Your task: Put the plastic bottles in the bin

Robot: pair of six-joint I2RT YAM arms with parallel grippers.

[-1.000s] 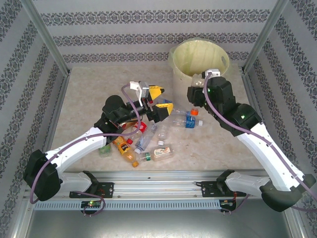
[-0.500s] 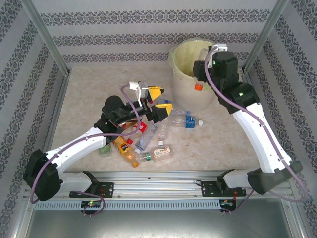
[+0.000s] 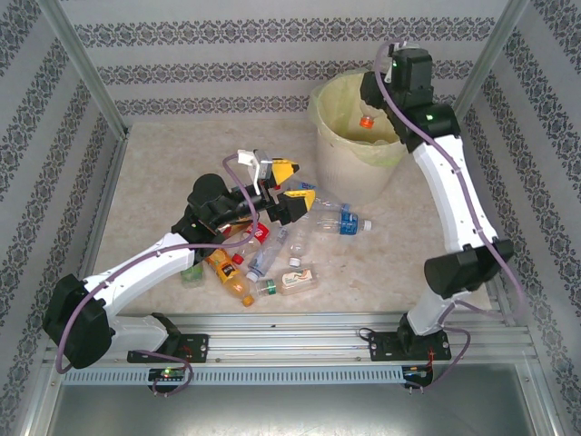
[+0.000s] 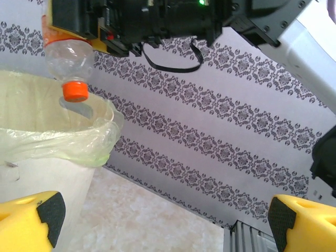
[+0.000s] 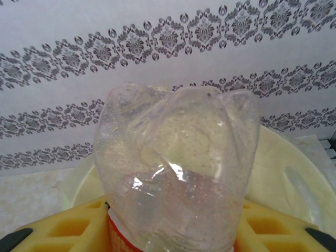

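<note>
**Top external view: your right hand holds a bottle above the bin**

Your right hand (image 3: 373, 104) is at about 1 o'clock on the tabletop (image 3: 154, 182), raised over the open mouth of the bin (image 3: 345, 173). It is clamped on a clear bottle (image 3: 366, 121) that hangs with its orange cap pointing down, above the pale yellow-green bag (image 3: 386, 150) lining the bin. From the right wrist, the bottle's dimpled base (image 5: 176, 157) faces the camera between the yellow fingers (image 5: 79, 226), with the bin's rim (image 5: 273, 152) behind it.

Your left hand (image 3: 294, 183) hovers near the centre with its jaws wide apart and nothing between them. Just below it, from the centre towards 7 o'clock, the other bottles (image 3: 263, 250) lie in a loose pile on the tabletop. One with a blue label (image 3: 343, 221) lies at the pile's 3 o'clock edge, near the foot of the bin. The left wrist camera looks past its own yellow fingers (image 4: 31, 220) at the bin wall (image 4: 47, 178) and the hanging bottle (image 4: 68, 58).
</note>
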